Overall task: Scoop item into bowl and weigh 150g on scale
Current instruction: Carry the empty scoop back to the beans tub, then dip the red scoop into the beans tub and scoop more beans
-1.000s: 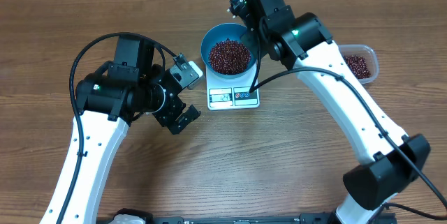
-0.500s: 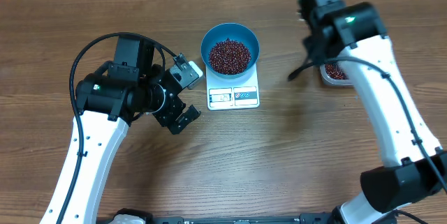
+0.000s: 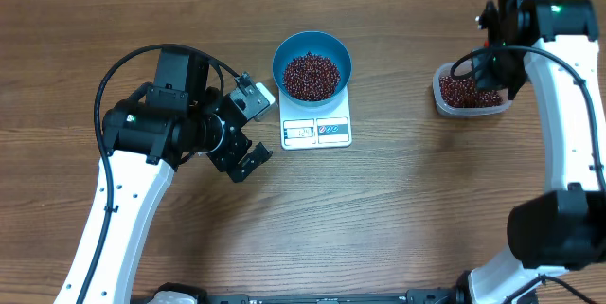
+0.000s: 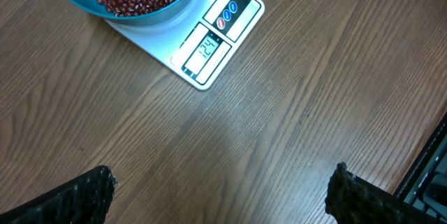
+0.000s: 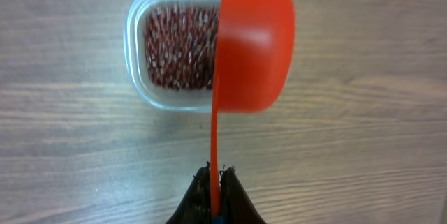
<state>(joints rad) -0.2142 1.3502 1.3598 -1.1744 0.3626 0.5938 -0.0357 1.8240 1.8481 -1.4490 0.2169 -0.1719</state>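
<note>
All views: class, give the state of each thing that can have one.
Bowl: on scale, holding beans.
Scale: switched on, reads 124.
Tub: open, part full.
Scoop: gripped, turned on its side.
Left gripper: open, empty.
Right gripper: shut on scoop.

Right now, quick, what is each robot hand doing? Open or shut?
Left gripper: open, holding nothing.
Right gripper: shut on the handle of the red scoop.

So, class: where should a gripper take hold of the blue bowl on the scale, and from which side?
Probably the bowl by its rim, from above: it looks too wide to span, and the beans leave a bare band inside for one finger.
</note>
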